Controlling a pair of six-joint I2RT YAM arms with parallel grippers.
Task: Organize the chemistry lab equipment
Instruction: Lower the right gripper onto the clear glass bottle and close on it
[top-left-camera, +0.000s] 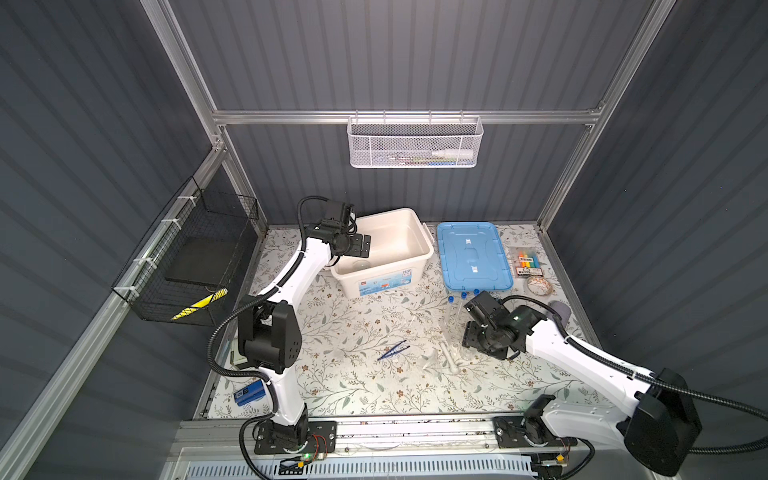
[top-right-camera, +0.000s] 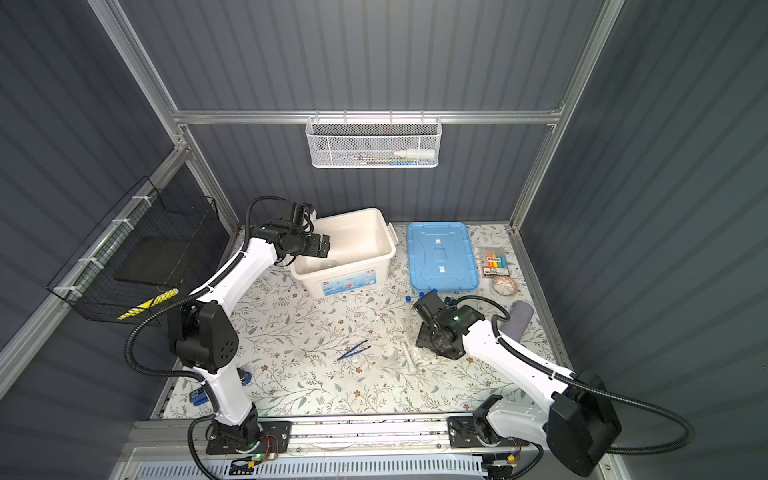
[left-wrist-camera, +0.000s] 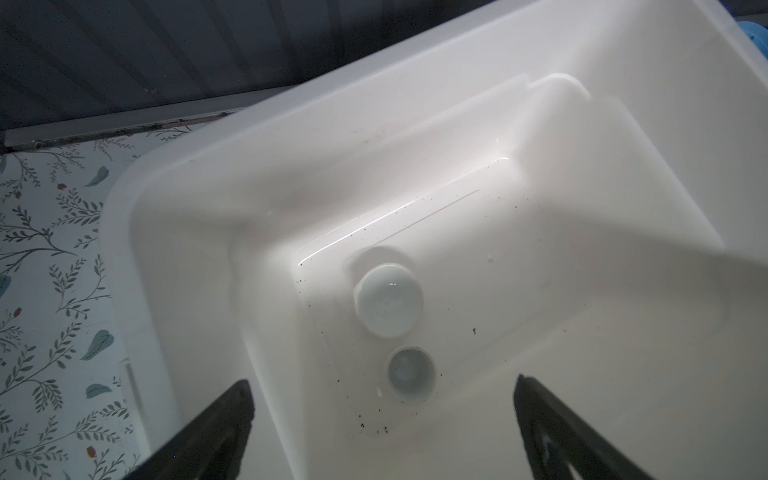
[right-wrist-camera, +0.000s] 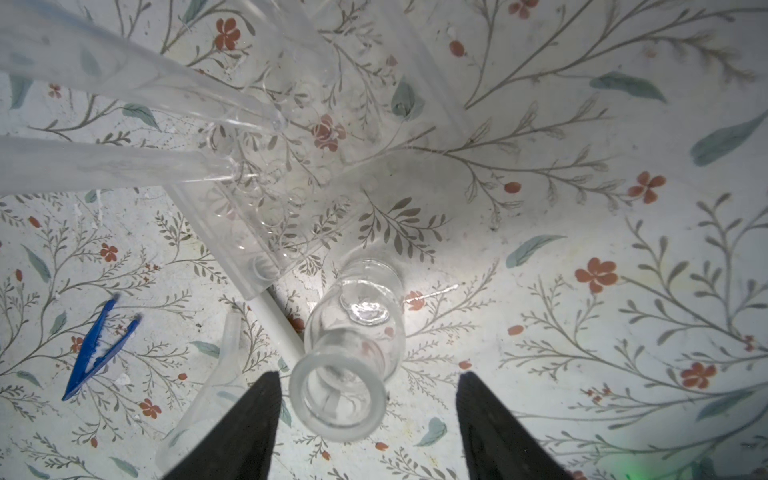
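Note:
A small clear glass bottle (right-wrist-camera: 353, 345) stands on the floral mat, with my right gripper (right-wrist-camera: 368, 382) open around its mouth. One finger is almost at the rim and the other stands well apart. Beside the bottle are a clear tube rack (right-wrist-camera: 291, 187) holding blue-capped test tubes (top-left-camera: 451, 298), a white pestle (right-wrist-camera: 278, 324), a clear funnel-like piece (right-wrist-camera: 220, 374) and dark blue tweezers (right-wrist-camera: 99, 349). My left gripper (left-wrist-camera: 382, 395) hangs open and empty over the white bin (top-left-camera: 415, 266). On the bin's floor lie two white dishes, a larger one (left-wrist-camera: 388, 301) and a smaller one (left-wrist-camera: 411, 374).
A blue lid (top-left-camera: 473, 255) lies right of the bin. A marker pack (top-left-camera: 528, 262), a tape roll (top-left-camera: 539, 286) and a grey cloth (top-left-camera: 561, 309) sit by the right wall. A white mesh basket (top-left-camera: 415, 141) hangs at the back and a black wire basket (top-left-camera: 191, 257) on the left.

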